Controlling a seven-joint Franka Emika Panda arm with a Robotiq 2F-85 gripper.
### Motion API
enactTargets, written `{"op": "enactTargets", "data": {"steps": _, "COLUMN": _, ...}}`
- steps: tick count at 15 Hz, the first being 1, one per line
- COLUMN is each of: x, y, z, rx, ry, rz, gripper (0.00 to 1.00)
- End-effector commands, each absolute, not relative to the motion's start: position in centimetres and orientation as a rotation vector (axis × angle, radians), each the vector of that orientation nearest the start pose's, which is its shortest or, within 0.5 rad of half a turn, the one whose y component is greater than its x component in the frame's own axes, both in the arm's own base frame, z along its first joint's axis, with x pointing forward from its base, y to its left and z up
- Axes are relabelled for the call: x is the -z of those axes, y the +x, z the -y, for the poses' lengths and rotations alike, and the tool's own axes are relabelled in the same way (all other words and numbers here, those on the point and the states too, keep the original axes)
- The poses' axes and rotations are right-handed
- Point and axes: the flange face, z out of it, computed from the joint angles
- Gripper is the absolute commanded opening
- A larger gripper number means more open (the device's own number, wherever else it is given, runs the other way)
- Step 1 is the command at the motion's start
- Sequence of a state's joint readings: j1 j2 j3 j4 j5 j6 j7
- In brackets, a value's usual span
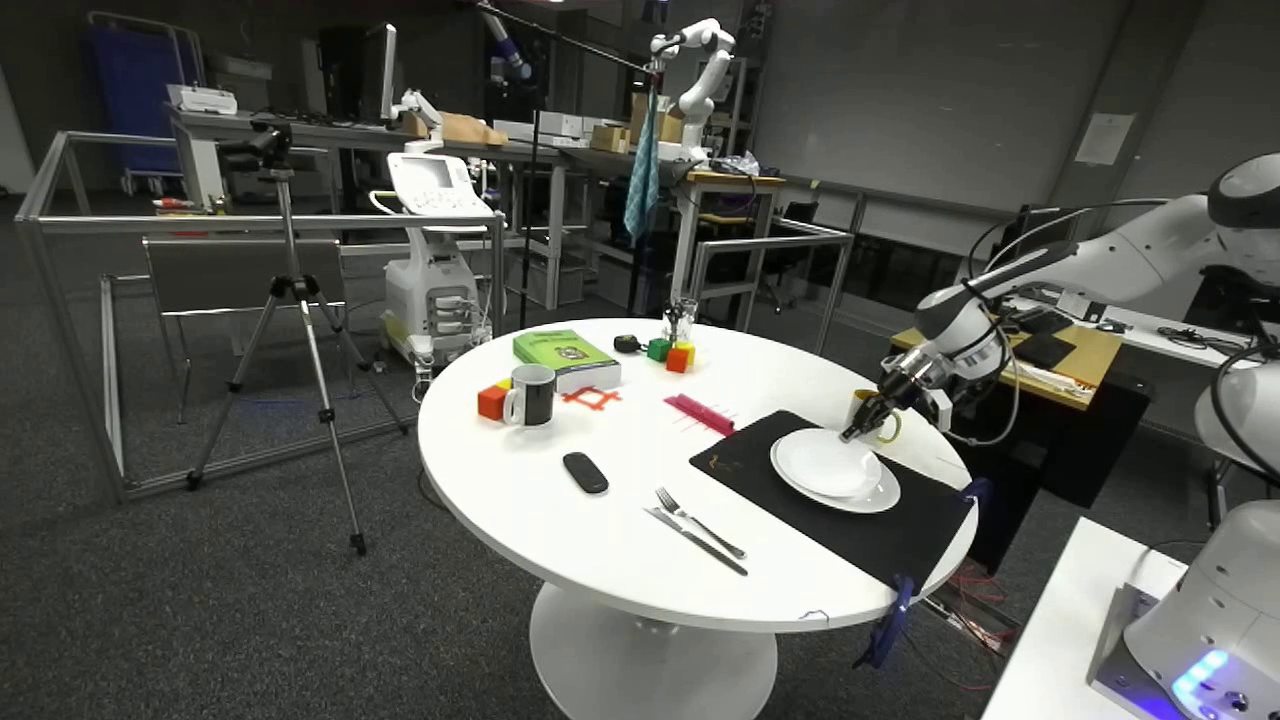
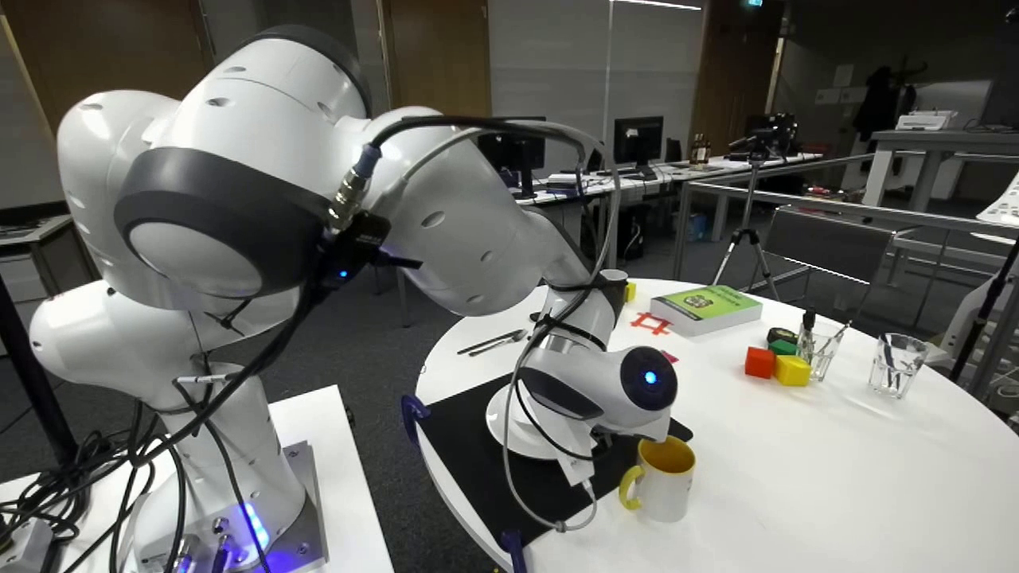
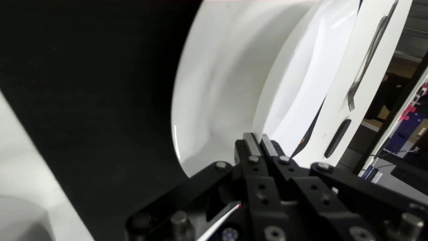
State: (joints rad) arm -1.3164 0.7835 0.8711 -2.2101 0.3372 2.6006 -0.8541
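Two white plates are stacked on a black placemat (image 1: 900,540). The smaller upper plate (image 1: 825,458) rests on the larger lower plate (image 1: 882,497), slightly off centre. My gripper (image 1: 850,436) reaches down to the edge of the stack. In the wrist view the gripper (image 3: 258,136) is shut with the rim of the upper plate (image 3: 306,77) pinched between its fingertips. The lower plate (image 3: 200,100) curves beneath, to the left of the fingers. A white mug with a yellow inside and handle (image 2: 667,487) stands close beside the wrist. In an exterior view the arm hides most of the plates.
A fork (image 1: 700,525) and knife (image 1: 697,542) lie beside the placemat, near a black case (image 1: 585,473). Farther off are a black mug (image 1: 534,396), green book (image 1: 568,358), coloured cubes (image 2: 760,363) and glasses (image 2: 896,366). Blue clamps (image 1: 890,625) grip the table edge.
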Motion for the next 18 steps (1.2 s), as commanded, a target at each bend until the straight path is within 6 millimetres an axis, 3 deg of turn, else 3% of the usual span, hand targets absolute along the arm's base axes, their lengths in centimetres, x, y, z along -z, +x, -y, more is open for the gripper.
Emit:
{"op": "enactTargets", "data": {"steps": 1, "x": -15.4, "y": 48.4, "z": 21.6, "rx": 0.419, "ry": -2.354, "rz": -0.017, "gripper": 0.01}}
{"op": "enactTargets", "data": {"steps": 9, "x": -16.5, "y": 47.5, "z": 22.7, "rx": 0.492, "ry": -2.273, "rz": -0.007, "gripper": 0.01}}
{"op": "enactTargets", "data": {"steps": 18, "x": -20.0, "y": 48.1, "z": 20.3, "rx": 0.495, "ry": -2.254, "rz": -0.084, "gripper": 0.01}}
